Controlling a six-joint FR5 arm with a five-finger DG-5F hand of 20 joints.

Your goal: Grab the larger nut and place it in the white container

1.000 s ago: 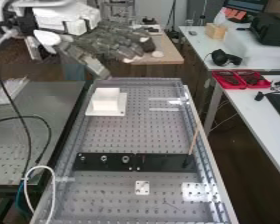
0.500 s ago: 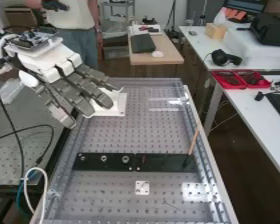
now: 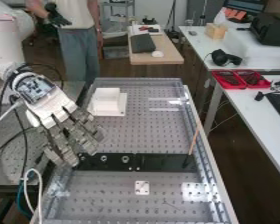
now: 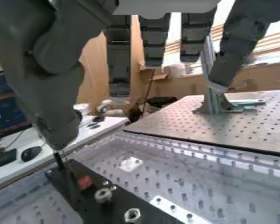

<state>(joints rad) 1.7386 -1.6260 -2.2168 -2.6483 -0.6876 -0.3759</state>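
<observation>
Hand [image 3: 51,106] has advanced toward the bar [image 3: 115,166]. I hold its fingers open, presumably to admit the larger nut [image 3: 104,158].

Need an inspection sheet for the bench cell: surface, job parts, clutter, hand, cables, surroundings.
Surface: perforated bench, glare patches near its right edge
Job's things: larger nut and smaller nut standing on the black bar; white container further up the bench, nut not yet in it
Clutter: thin stick slanting up at the bar's right end; small white plate below the bar
Hand: open, over the bench's left side, fingertips by the bar's left end
Cables: white cable looped at the near left edge
Surroundings: red trays on a side table
</observation>
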